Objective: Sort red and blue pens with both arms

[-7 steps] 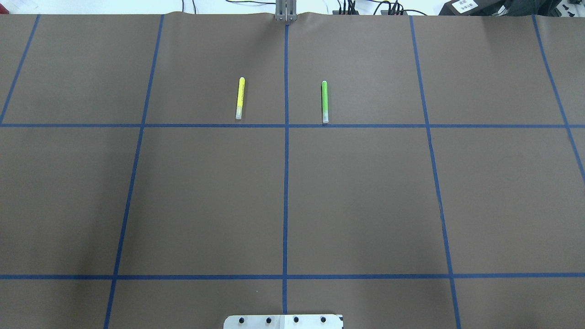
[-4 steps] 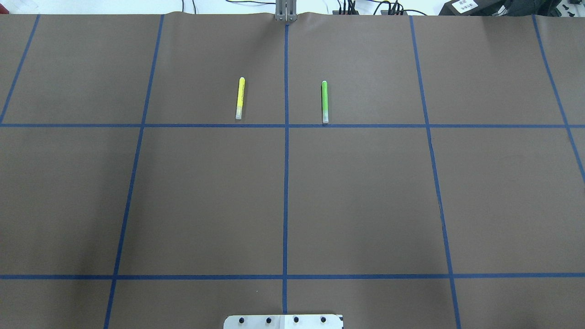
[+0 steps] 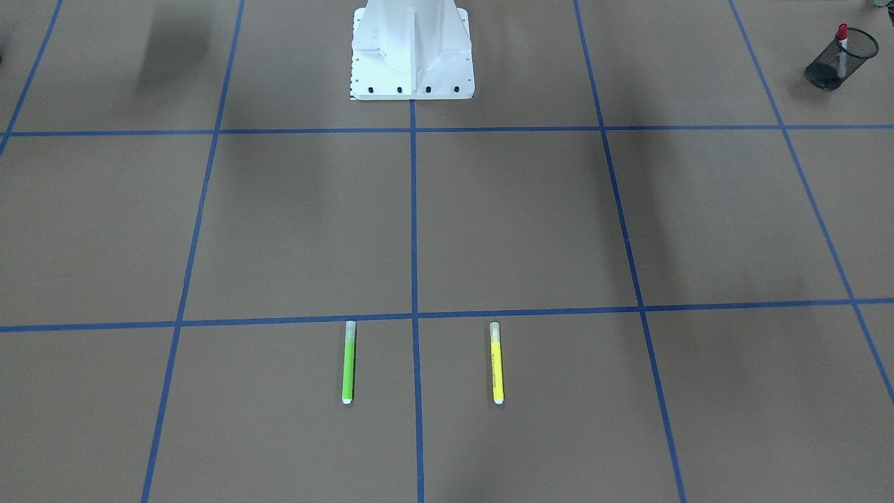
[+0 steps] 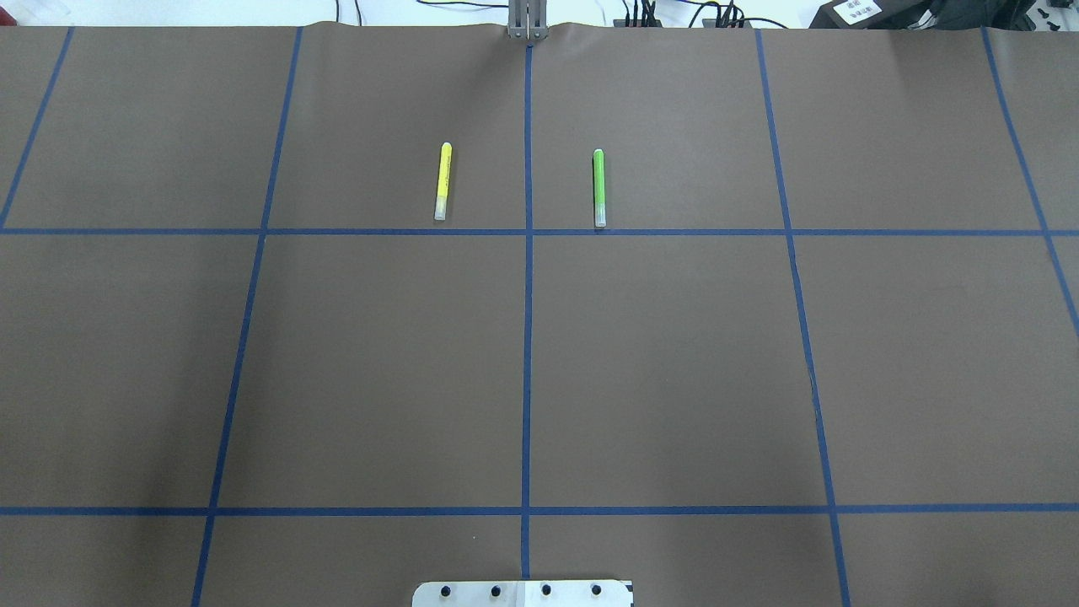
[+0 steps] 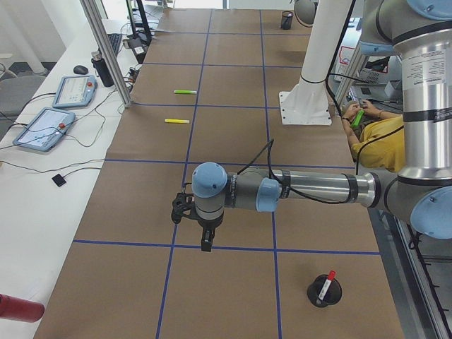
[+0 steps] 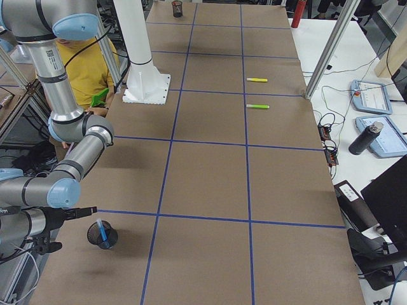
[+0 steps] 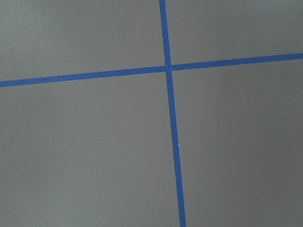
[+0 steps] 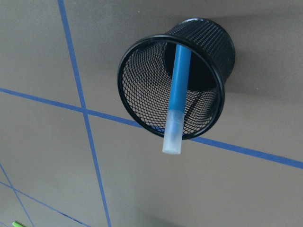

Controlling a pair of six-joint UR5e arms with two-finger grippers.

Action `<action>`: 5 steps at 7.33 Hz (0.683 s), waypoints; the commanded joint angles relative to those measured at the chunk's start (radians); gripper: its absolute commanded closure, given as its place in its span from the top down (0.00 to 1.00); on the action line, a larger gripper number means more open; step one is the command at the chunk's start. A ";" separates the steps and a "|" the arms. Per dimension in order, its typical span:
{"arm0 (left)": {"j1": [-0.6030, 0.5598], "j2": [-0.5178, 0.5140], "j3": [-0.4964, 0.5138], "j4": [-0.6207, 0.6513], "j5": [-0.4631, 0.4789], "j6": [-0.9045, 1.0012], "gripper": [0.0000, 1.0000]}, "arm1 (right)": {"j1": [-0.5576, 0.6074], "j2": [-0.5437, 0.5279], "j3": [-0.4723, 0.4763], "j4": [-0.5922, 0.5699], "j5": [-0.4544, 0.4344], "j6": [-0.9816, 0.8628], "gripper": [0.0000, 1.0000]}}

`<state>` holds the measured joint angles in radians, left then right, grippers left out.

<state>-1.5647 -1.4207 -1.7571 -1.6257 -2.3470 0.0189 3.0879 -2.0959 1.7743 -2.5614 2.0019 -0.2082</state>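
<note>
The red pen [image 3: 842, 43] stands cap up in a black mesh cup [image 3: 829, 71] on my left side, and shows again in the exterior left view as the red pen [image 5: 327, 284]. The blue pen [image 8: 177, 90] leans in another black mesh cup [image 8: 137, 85] on my right side, its clear cap sticking out over the rim. My left gripper [image 5: 205, 244] hangs over bare paper, up-table from the red pen's cup [image 5: 319, 295]; I cannot tell its state. My right gripper [image 6: 41, 243] hovers beside the blue pen's cup [image 6: 103, 236]; I cannot tell its state.
A yellow marker [image 4: 442, 180] and a green marker [image 4: 599, 187] lie parallel near the table's far edge, either side of the centre tape line. The white robot base [image 3: 412, 49] stands at mid-table. A person in yellow [image 5: 378, 138] sits beside the table.
</note>
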 commanded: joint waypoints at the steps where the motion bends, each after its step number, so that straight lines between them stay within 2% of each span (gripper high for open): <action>1: 0.000 0.000 0.002 0.001 0.000 0.000 1.00 | -0.021 0.005 0.001 0.067 0.017 0.001 1.00; 5: 0.000 0.002 0.007 0.003 0.000 -0.005 1.00 | -0.055 0.007 -0.004 0.359 0.041 0.021 1.00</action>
<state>-1.5646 -1.4200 -1.7526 -1.6231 -2.3470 0.0141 3.0415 -2.0896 1.7712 -2.3030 2.0413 -0.1910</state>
